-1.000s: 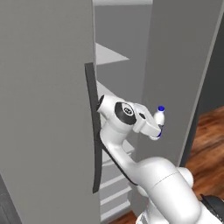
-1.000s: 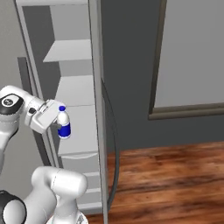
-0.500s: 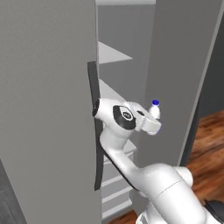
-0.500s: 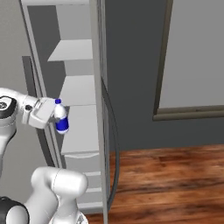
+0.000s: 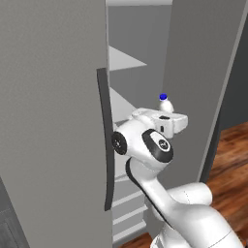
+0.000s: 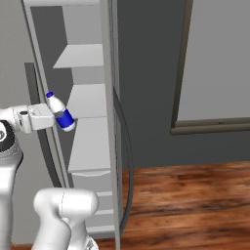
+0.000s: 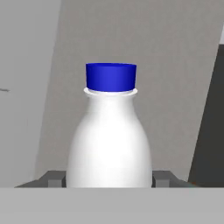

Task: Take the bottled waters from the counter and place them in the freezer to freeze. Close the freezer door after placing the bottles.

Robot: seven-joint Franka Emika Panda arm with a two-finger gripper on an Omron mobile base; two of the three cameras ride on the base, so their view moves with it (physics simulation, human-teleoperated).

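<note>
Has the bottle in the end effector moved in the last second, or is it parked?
Yes. In the right base view the bottle has risen against the freezer shelves and tilted, cap leaning away from them.

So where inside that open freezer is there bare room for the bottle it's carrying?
The freezer's pale shelves look bare, between its side walls. The bottle, held in the jaws, hangs beside the middle shelf. It is tightest by the door handle.
</note>
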